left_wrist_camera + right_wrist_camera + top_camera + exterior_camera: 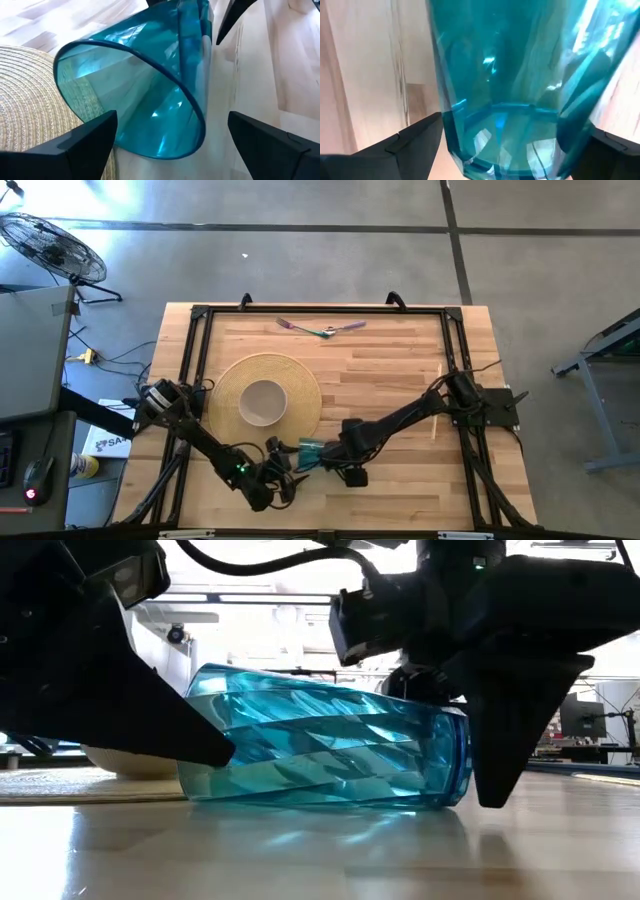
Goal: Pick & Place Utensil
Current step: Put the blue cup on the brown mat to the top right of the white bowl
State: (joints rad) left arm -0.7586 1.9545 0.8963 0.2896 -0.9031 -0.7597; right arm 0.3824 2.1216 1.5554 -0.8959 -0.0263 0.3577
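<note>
A teal faceted plastic cup (310, 448) lies on its side on the wood near the table's near edge, mouth toward my left arm and base toward my right. My left gripper (172, 150) is open, its fingers standing on either side of the cup's mouth rim (125, 50). My right gripper (500, 145) is open wide, straddling the cup's base end (500, 115). In the low view the cup (330, 740) rests by its side wall between dark fingers. Two utensils (322, 330) lie near the far edge, away from both grippers. My left gripper: whether either finger touches the cup's rim cannot be told. My right gripper has one finger (405, 142) close against the cup's wall by the base (451, 125) and the other showing dark through the teal plastic. I cannot tell whether they touch. The cup lies on the table.
A round woven placemat (300, 380) with a white bowl (264, 402) sits left of centre, just beyond the cup. A thin pale stick (438, 395) lies near the right arm. A black frame (195, 360) borders the tabletop. Bare wood lies between the mat and the right rail.
</note>
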